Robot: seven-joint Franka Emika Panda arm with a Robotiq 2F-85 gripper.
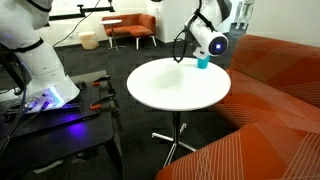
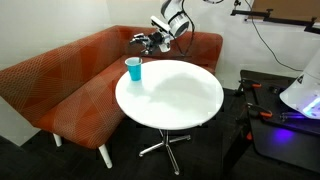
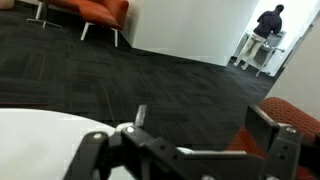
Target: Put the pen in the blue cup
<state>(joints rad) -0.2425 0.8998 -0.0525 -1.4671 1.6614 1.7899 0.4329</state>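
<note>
Jaws apart in wrist view, turned sideways over table (image 2: 185, 100) edge, near orange sofa (image 2: 60, 80). Blue cup (image 2: 133, 68) upright on table, just below jaws and slightly aside, not touching. Pen: cannot place. Nothing between jaws.

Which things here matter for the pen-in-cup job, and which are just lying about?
Job:
- blue cup, standing on the white table
- gripper, jaws open in the wrist view
- pen: can't make it out in any view

Lying about:
- orange sofa
- orange chairs in the background
- person far off
</note>
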